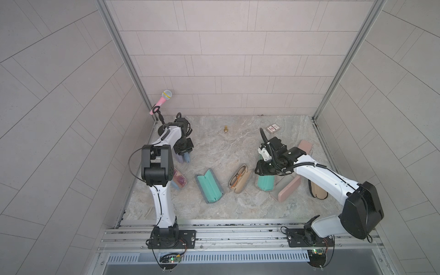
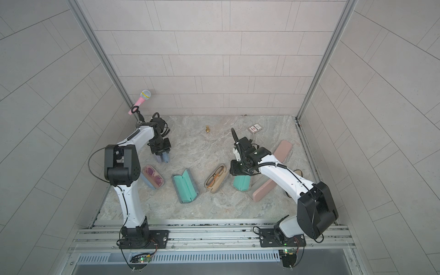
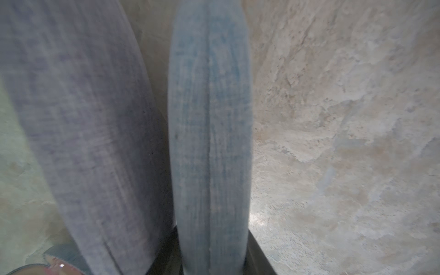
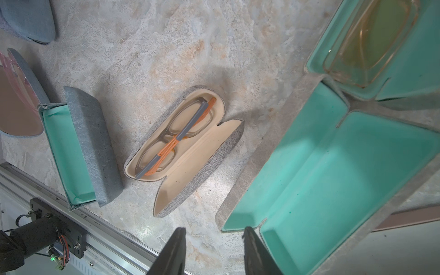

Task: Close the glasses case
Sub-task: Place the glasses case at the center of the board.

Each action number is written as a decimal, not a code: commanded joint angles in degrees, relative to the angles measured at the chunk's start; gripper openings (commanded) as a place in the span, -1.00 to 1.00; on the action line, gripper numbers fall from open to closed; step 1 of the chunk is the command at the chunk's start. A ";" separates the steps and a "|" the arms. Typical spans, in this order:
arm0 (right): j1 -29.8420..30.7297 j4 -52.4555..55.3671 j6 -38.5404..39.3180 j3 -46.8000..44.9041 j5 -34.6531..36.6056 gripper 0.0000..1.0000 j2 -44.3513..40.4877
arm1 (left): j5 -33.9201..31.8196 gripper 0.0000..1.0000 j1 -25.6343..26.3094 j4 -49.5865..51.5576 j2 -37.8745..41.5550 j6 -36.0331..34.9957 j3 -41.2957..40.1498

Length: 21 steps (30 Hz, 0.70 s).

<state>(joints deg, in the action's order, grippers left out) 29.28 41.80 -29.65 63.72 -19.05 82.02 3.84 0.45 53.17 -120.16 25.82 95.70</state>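
Note:
A blue-grey fabric glasses case (image 1: 187, 159) (image 2: 166, 159) stands on end at the back left of the marble table (image 1: 238, 209), its two halves shut together. My left gripper (image 1: 183, 154) (image 2: 163, 155) comes down on it from above. In the left wrist view the case sits clamped between the dark jaws, and a separate, greyer case (image 3: 83, 119) lies free beside it. My right gripper (image 4: 214, 240) (image 1: 264, 173) hovers open with nothing in it. One fingertip (image 4: 250, 238) is at the rim of an open grey case with teal lining (image 4: 333, 178) (image 1: 265, 183).
Other open cases lie in a row: one with pink sunglasses (image 1: 179, 182), a teal-lined one (image 1: 209, 185), a beige one holding orange-armed glasses (image 1: 239, 179) (image 4: 181, 147). Pink cases (image 1: 289, 189) (image 1: 304, 146) lie right. A gold pawn (image 1: 225, 129), a card box (image 1: 273, 128) and a microphone (image 1: 162, 101) stand behind.

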 commanded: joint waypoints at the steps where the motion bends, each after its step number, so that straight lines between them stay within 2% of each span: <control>1: 0.43 1.22 -0.56 0.27 0.71 -0.15 0.34 | -0.34 -0.38 -0.10 -0.03 -0.55 -0.86 1.00; 8: 0.57 1.34 -0.42 0.59 0.69 -0.15 0.77 | -0.14 -0.30 -0.21 -0.45 -1.57 -0.69 0.39; 21: 0.92 2.38 -0.86 -0.19 2.11 -0.14 -2.05 | 1.06 0.19 -0.12 -0.25 0.05 -0.81 0.32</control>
<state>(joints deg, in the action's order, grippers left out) 29.80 42.78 -30.09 63.72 -18.57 82.28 4.99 0.40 52.18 -120.60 25.45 95.77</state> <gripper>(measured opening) 0.430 0.585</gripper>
